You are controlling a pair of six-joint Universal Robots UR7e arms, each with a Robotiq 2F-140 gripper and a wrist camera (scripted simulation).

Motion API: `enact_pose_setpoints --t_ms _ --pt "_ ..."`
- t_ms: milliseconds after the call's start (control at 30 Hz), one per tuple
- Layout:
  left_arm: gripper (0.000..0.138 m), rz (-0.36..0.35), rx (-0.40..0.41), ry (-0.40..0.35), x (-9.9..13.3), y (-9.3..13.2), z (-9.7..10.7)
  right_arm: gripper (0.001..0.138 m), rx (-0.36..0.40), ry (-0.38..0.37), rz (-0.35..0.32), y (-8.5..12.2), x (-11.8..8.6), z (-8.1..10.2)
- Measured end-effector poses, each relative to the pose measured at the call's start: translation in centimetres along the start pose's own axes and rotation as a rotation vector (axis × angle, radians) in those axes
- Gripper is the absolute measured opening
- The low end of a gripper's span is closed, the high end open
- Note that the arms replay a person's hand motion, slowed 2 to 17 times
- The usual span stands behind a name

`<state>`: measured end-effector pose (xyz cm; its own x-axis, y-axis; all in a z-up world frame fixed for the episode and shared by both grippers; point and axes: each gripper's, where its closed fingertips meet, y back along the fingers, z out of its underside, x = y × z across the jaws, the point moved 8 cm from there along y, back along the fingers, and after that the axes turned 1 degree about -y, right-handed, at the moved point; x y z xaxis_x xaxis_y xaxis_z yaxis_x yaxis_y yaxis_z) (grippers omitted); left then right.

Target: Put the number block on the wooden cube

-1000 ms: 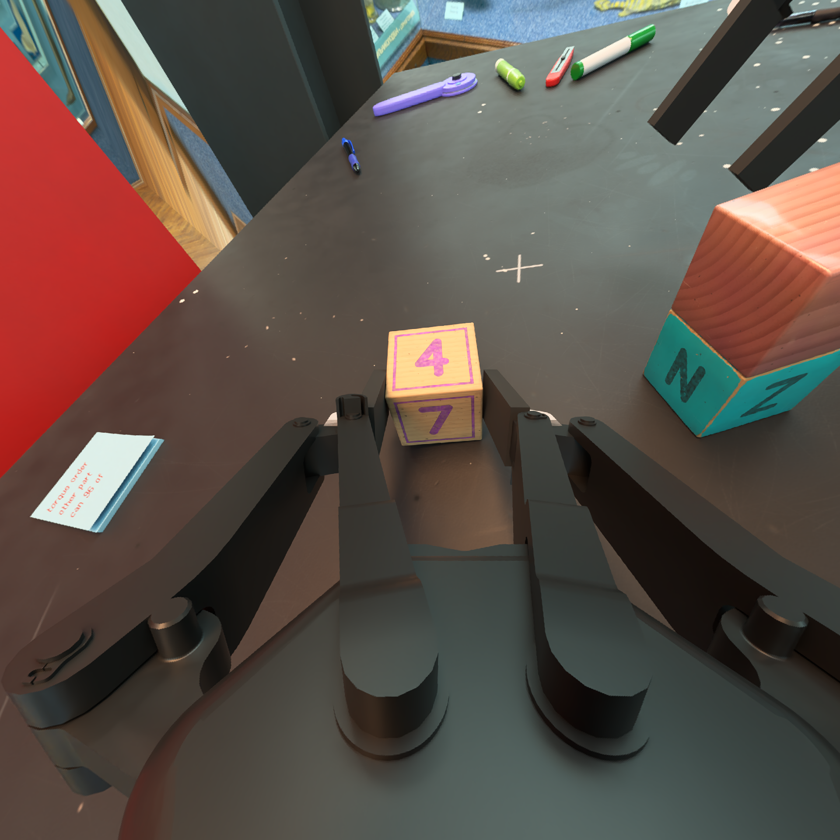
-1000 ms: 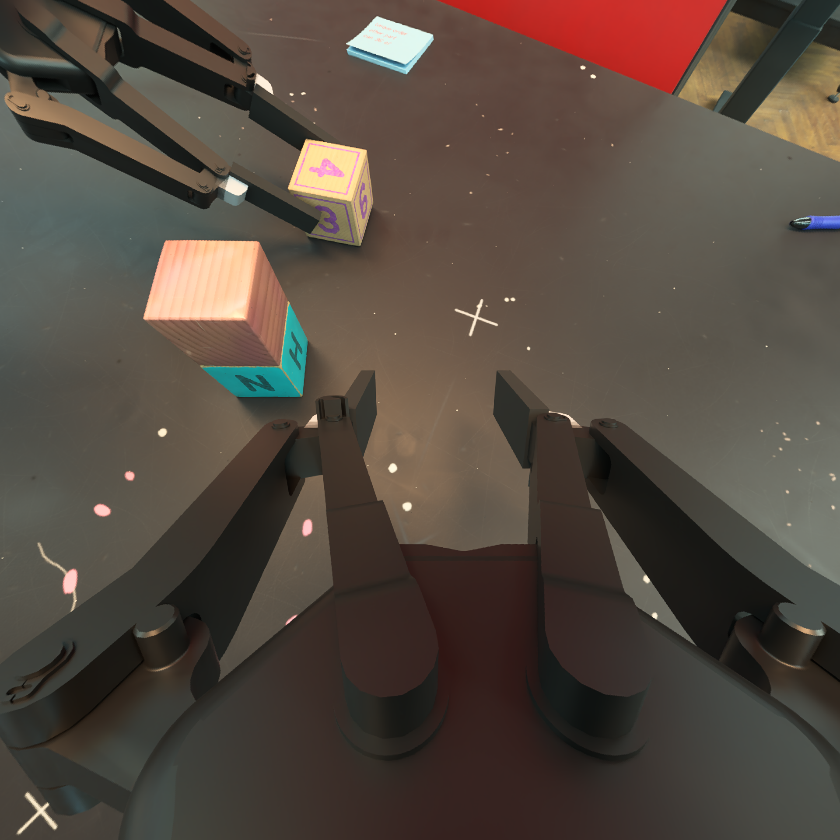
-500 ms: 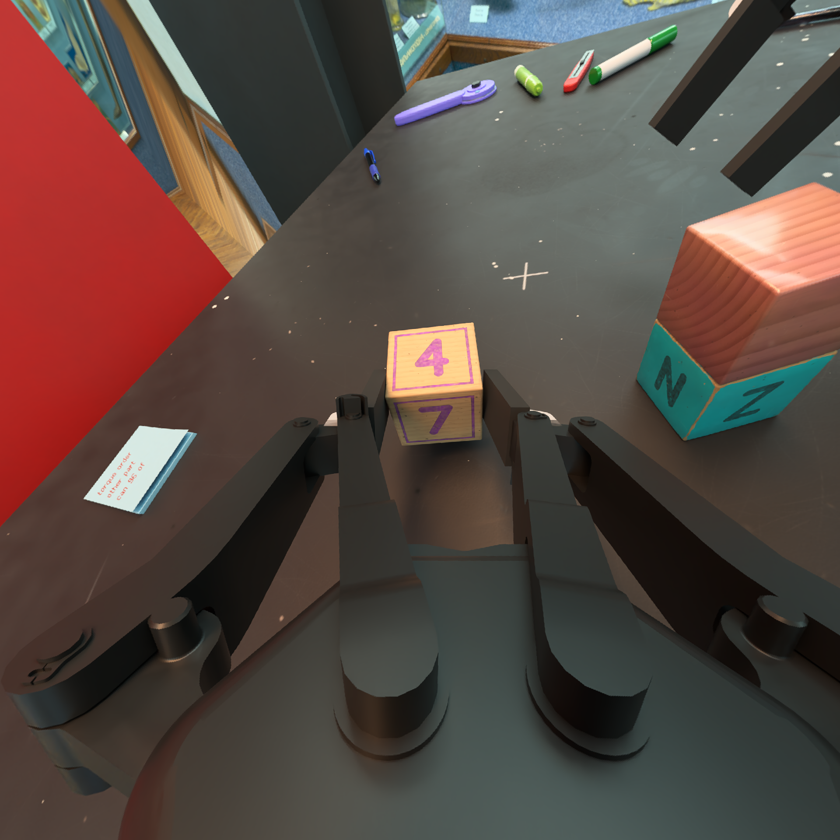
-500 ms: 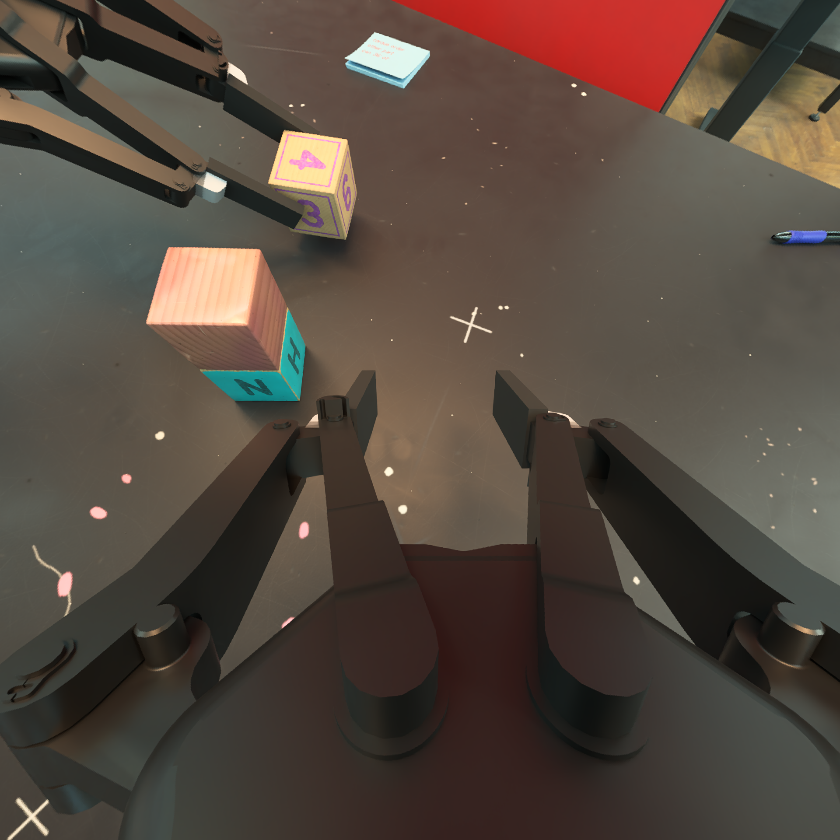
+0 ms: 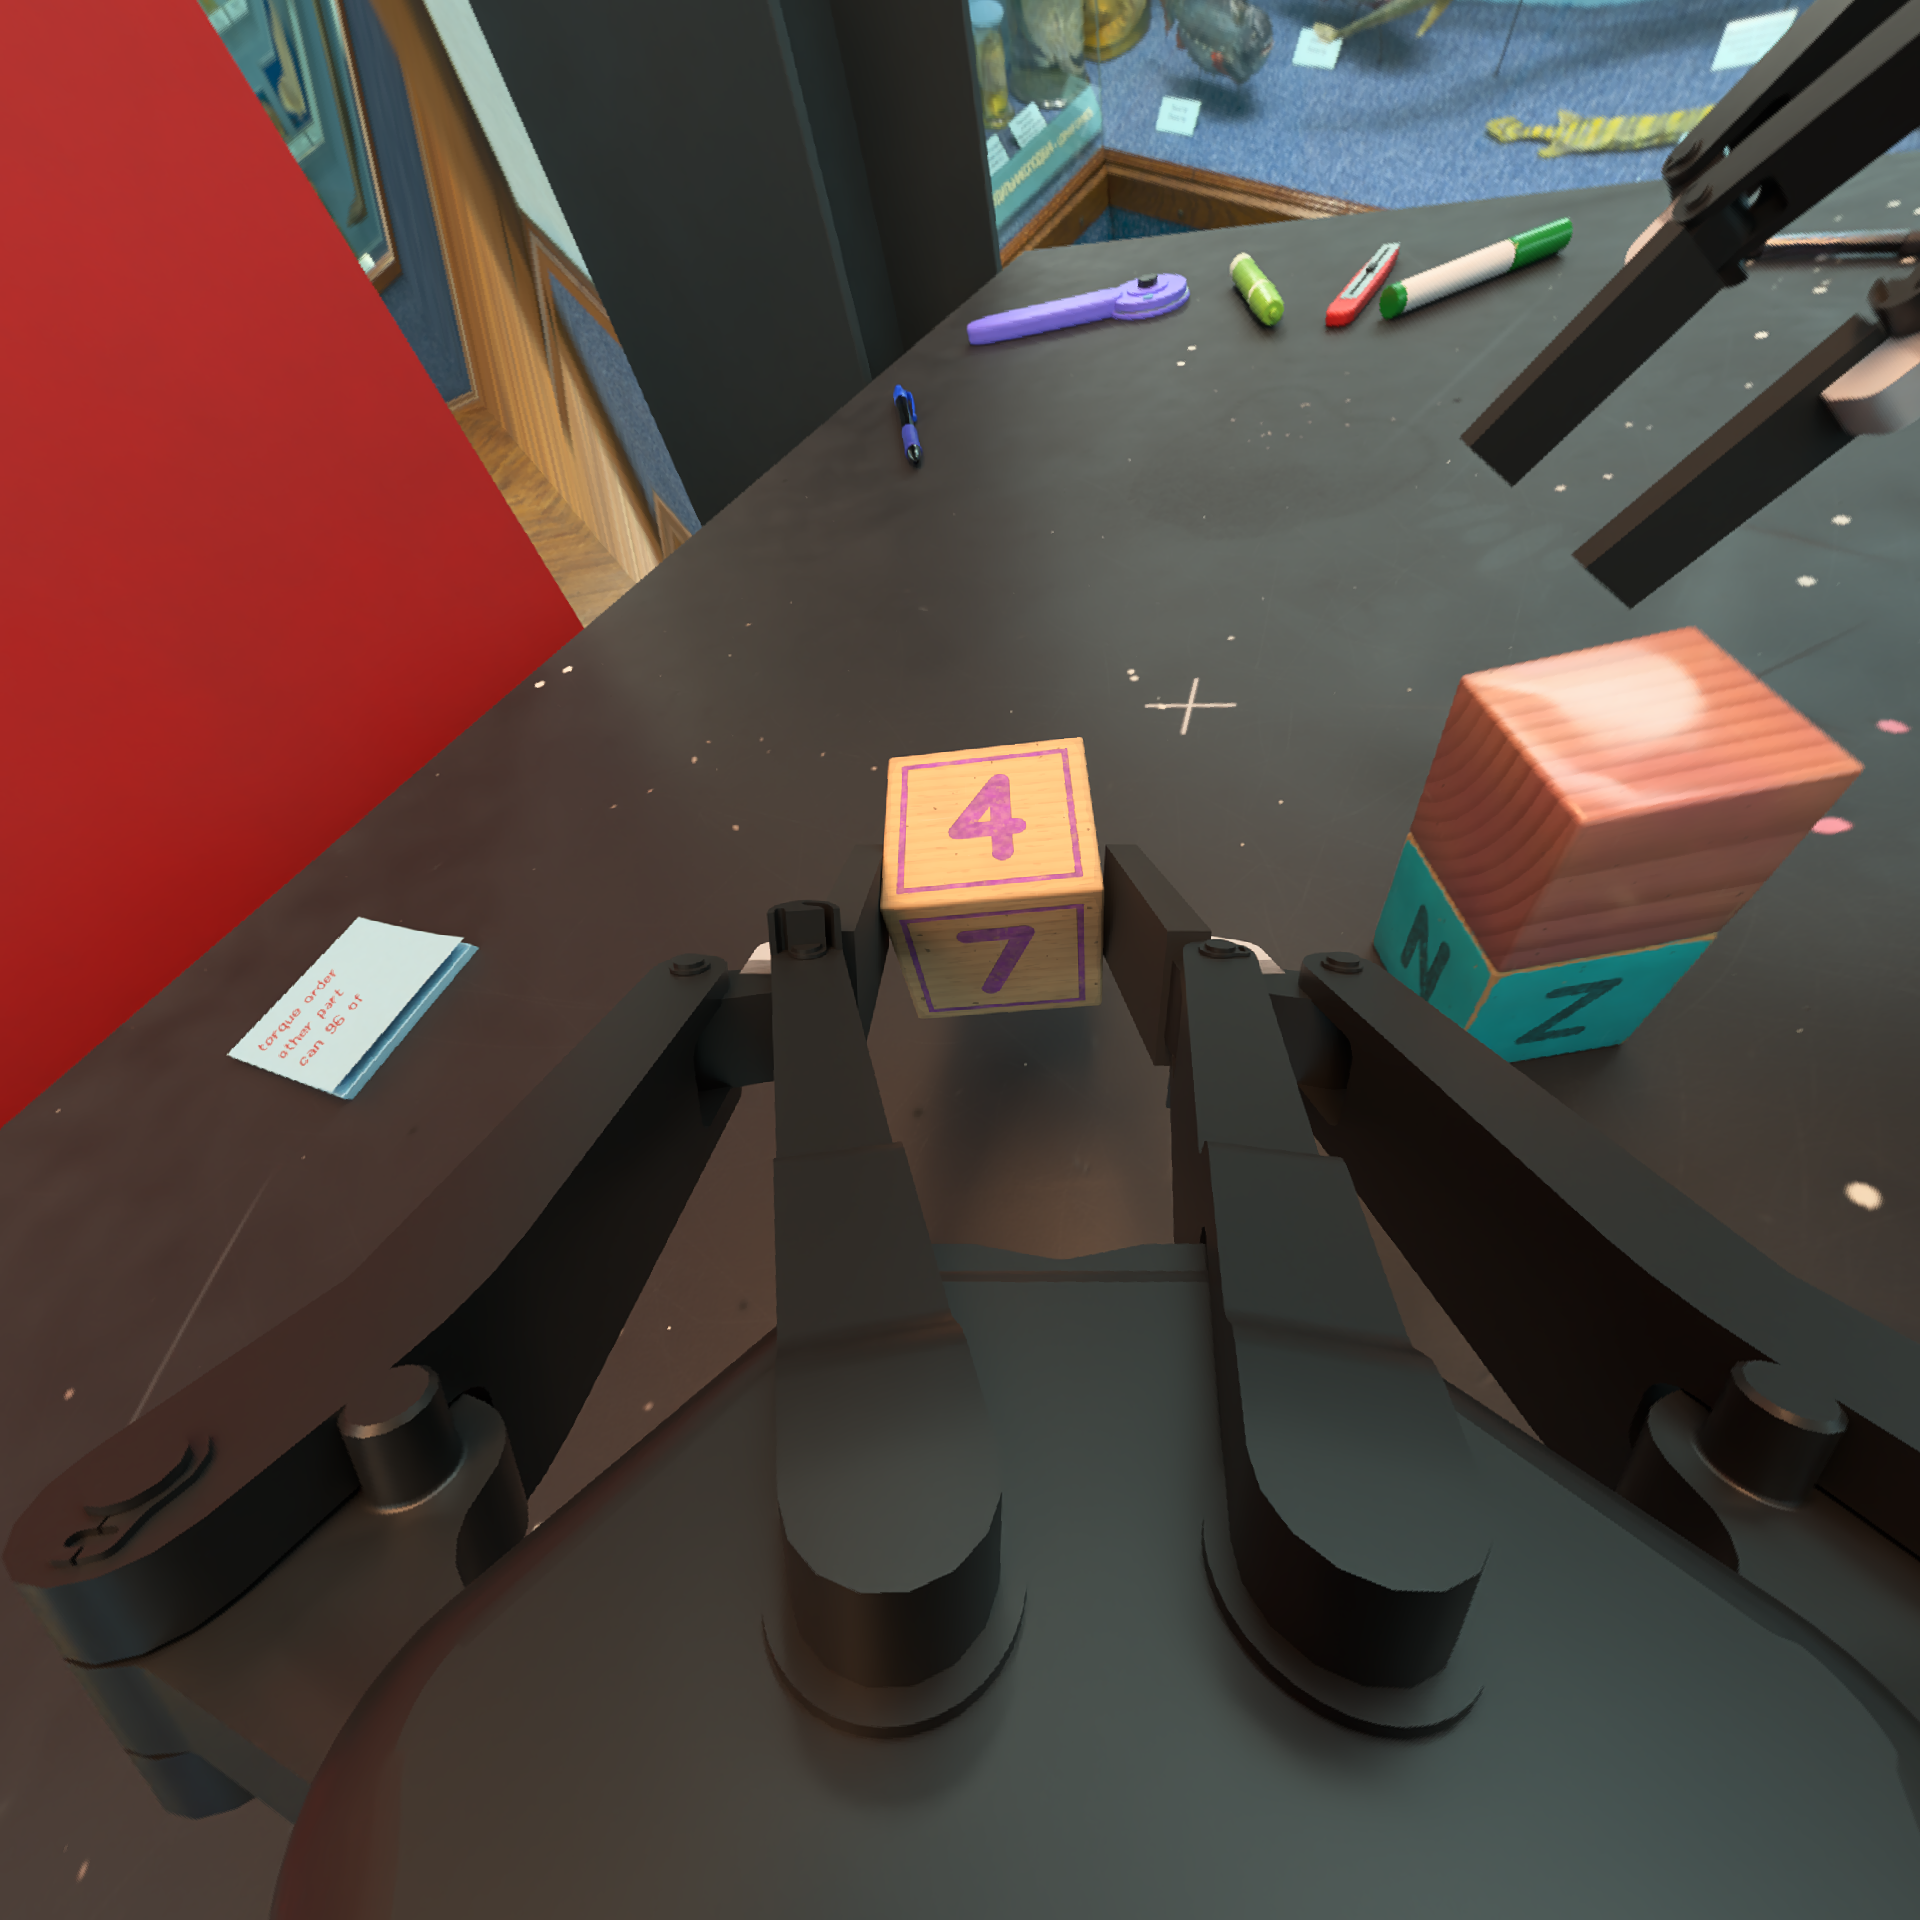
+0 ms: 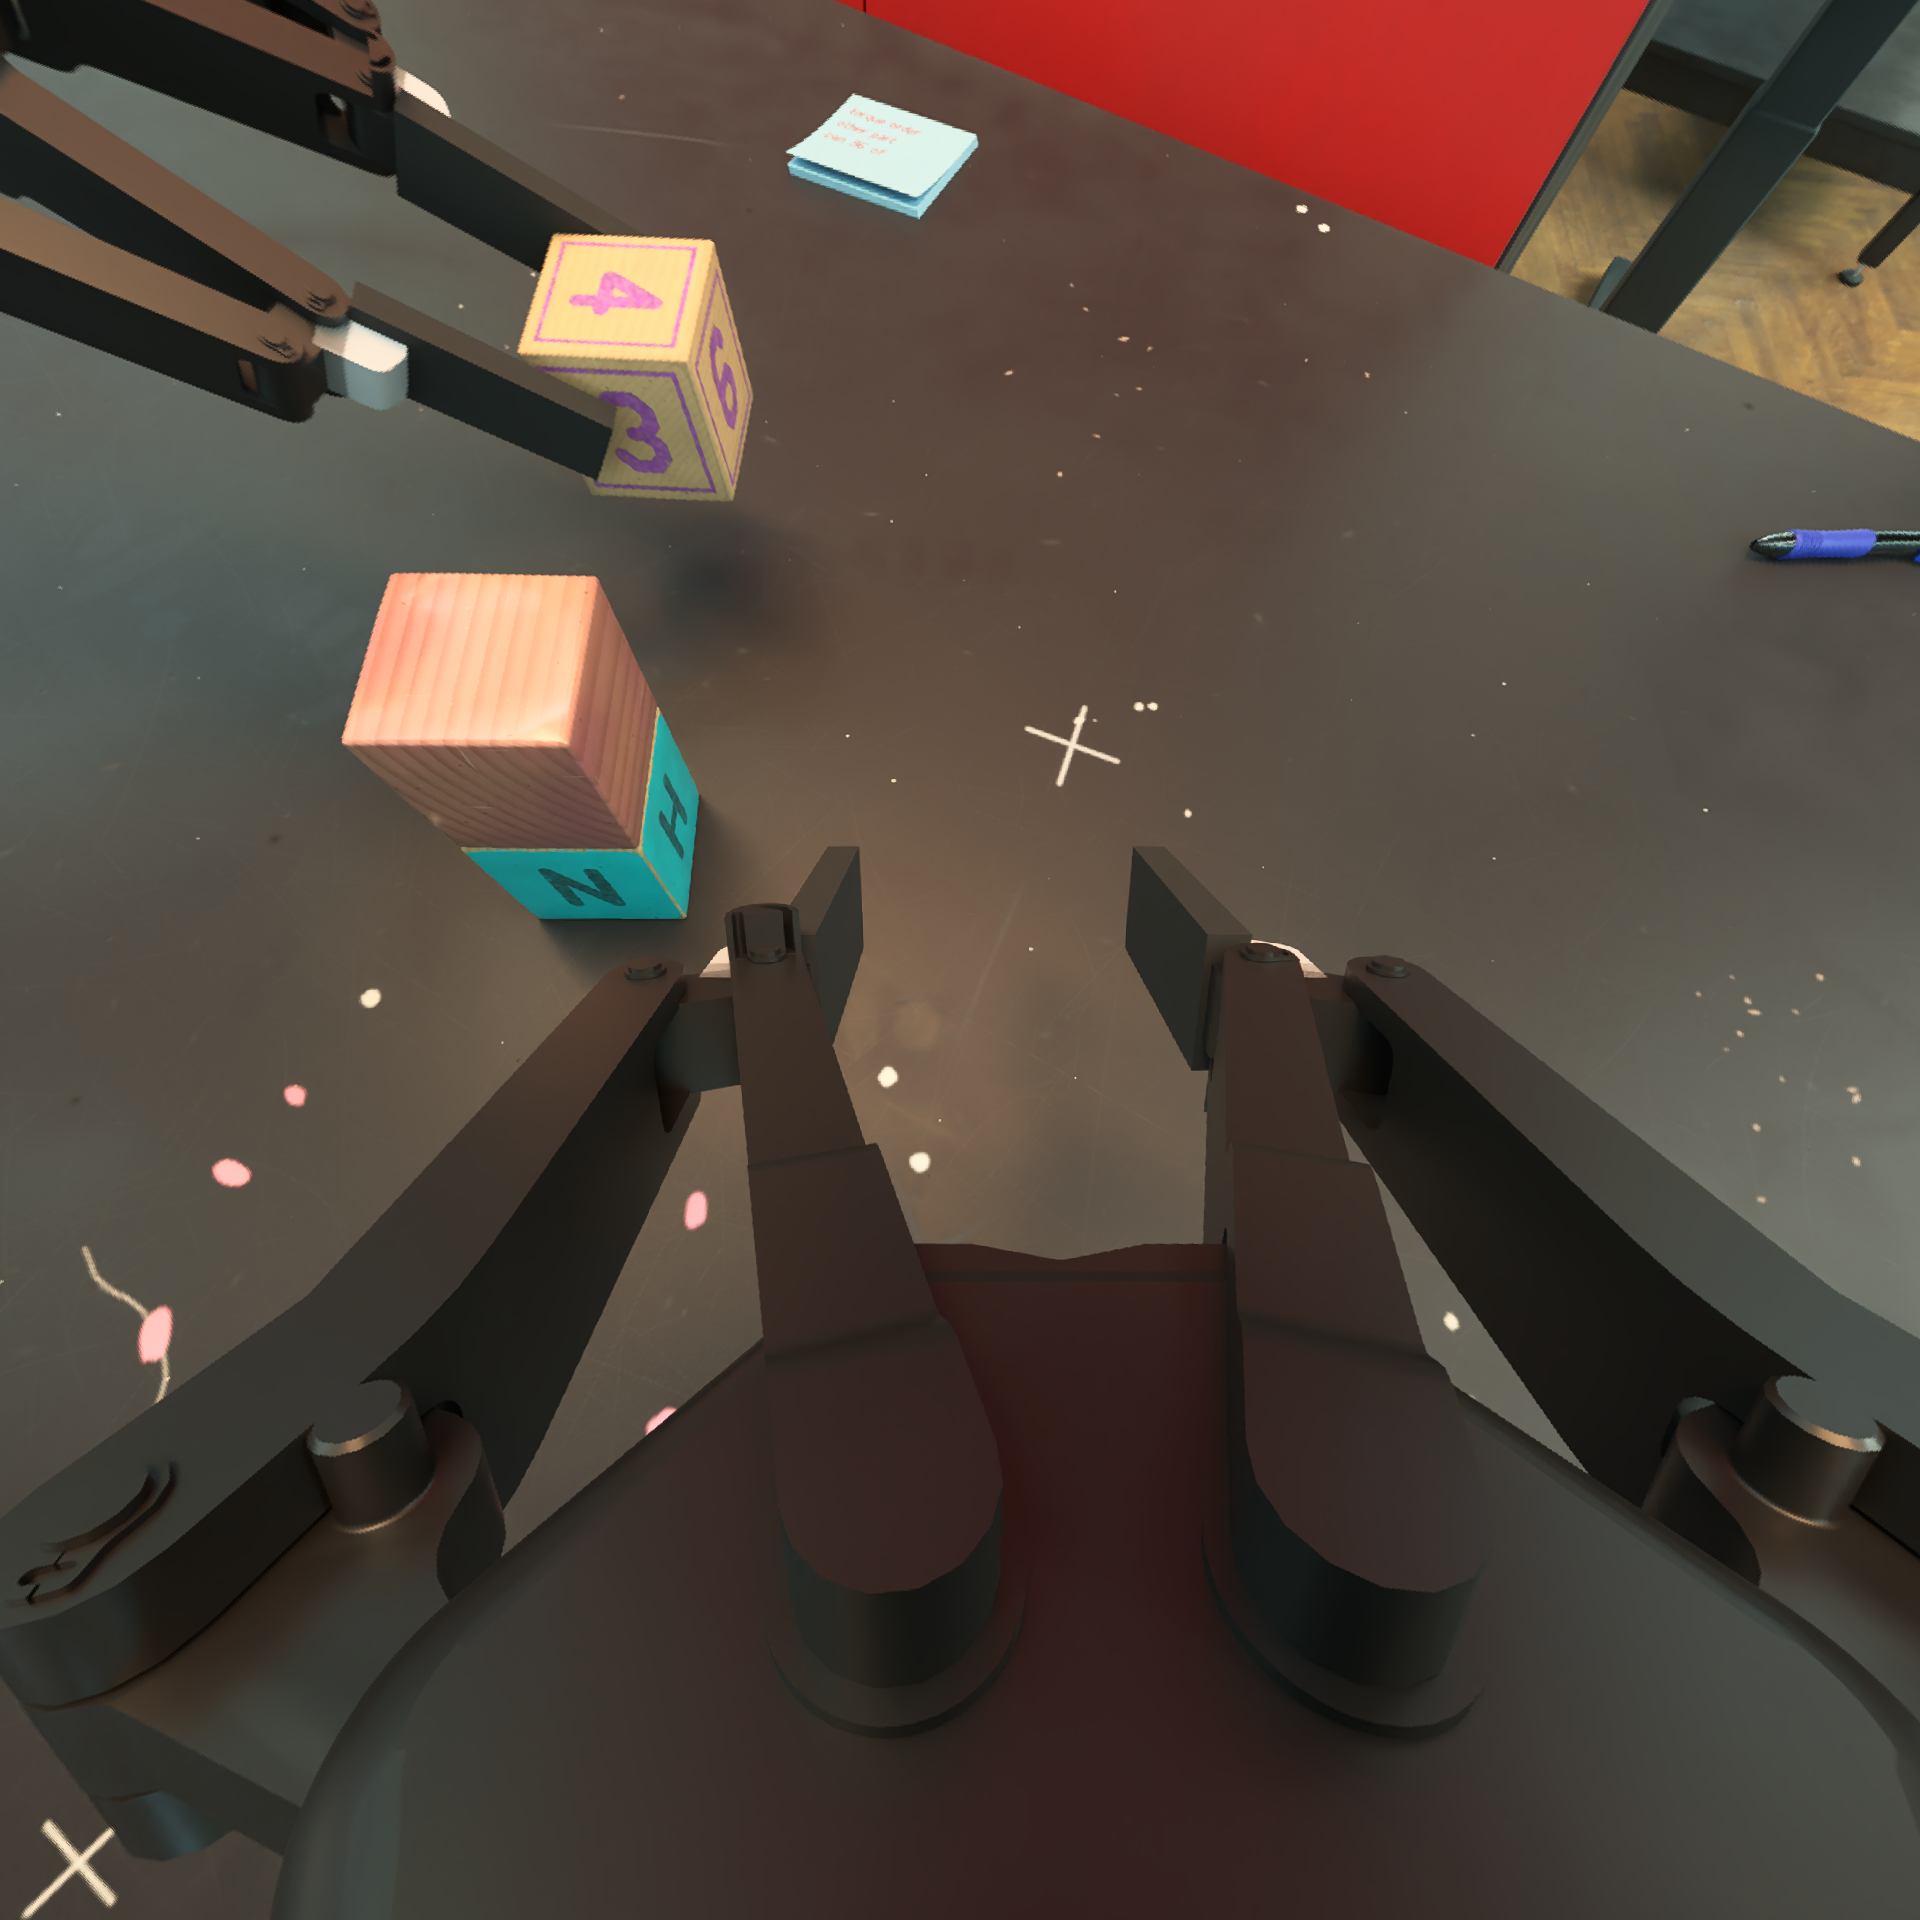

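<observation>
1. Wooden cube point(image 5: 1631, 790): reddish, grain showing, stacked squarely on a teal letter block point(image 5: 1538, 997) on the dark table point(image 5: 727, 790). Landmark for all entries below.
2. Number block point(image 5: 992, 878): pale wood with purple numerals, clear of the table (its shadow lies beneath it in the right wrist view), near the wooden cube and to its left in the left wrist view, its underside not yet above the cube's top.
3. Left tool point(image 5: 992, 935): clenched on the number block's two opposite side faces.
4. Right tool point(image 6: 992, 935): released, empty, beside the cube.
5. Handling, by judgement: light, rigid, smooth-faced; flat parallel sides suit this grip, kept centred lest it pivot.
</observation>
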<state>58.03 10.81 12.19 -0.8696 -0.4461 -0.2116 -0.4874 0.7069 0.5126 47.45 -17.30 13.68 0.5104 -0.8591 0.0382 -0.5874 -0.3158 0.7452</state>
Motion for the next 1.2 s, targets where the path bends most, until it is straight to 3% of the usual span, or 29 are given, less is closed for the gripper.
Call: enact_pose_setpoints --t_ms 267,700,1200 --pt "0.055 -0.018 0.034 0.081 0.7 2.3 -1.5 0.068 0.001 -0.001 0.003 0.0 0.0 0.0" --pt "0.055 0.034 0.109 0.199 3.2 5.6 -4.3 0.068 -0.001 0.012 0.011 0.1 -0.1 -0.1" --pt "0.055 0.058 0.171 0.292 6.5 7.6 -7.3 0.068 -0.002 0.025 0.021 0.2 -0.4 -0.3"
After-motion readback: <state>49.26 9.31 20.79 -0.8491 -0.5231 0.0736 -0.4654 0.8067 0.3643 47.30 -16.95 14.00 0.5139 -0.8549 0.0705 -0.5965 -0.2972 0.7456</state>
